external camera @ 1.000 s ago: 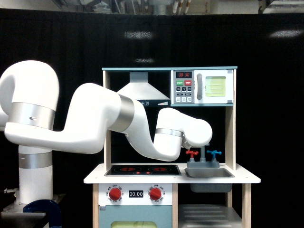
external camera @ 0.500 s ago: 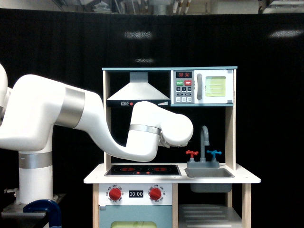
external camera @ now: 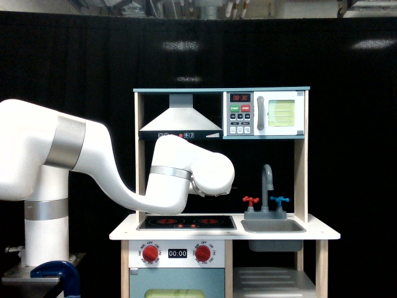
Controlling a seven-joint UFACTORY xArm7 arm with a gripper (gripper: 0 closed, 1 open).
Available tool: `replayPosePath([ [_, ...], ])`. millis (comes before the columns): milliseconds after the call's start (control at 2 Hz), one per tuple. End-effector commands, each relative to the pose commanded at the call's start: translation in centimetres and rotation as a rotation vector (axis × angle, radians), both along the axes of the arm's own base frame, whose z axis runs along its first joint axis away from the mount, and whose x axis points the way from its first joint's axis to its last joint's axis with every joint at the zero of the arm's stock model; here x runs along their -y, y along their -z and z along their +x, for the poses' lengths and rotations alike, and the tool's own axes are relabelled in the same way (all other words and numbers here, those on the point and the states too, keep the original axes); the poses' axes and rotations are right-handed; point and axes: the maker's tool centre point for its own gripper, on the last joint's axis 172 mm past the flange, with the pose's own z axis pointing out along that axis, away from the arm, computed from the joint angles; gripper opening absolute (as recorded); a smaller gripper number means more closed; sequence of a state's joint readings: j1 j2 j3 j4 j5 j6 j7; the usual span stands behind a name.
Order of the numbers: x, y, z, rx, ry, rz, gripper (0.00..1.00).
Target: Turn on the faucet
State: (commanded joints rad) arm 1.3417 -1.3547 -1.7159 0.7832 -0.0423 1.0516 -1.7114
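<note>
We see the arm [external camera: 186, 180] above the stove [external camera: 186, 221], well apart from the faucet [external camera: 267, 186]; pincer hidden, so we cannot tell its state.

You have a toy kitchen counter [external camera: 310, 234], pale wood with a white top, carrying everything here; set into it toward the exterior view's left is a black hob [external camera: 186, 221] with two red ring burners; toward the exterior view's right sits a grey sink basin [external camera: 273, 226], sunk into the top; the faucet [external camera: 267, 186] stands upright at the basin's rear edge, its red handle on the left, blue on the right.
</note>
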Motion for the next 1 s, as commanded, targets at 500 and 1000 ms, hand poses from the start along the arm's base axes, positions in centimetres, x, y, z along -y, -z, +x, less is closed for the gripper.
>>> replayPosePath([
  [500, -0.80, -1.00, -0.20, 0.000, 0.000, 0.000, 1.00],
  [1000, -0.50, -0.90, -0.50, 0.000, 0.000, 0.000, 1.00],
])
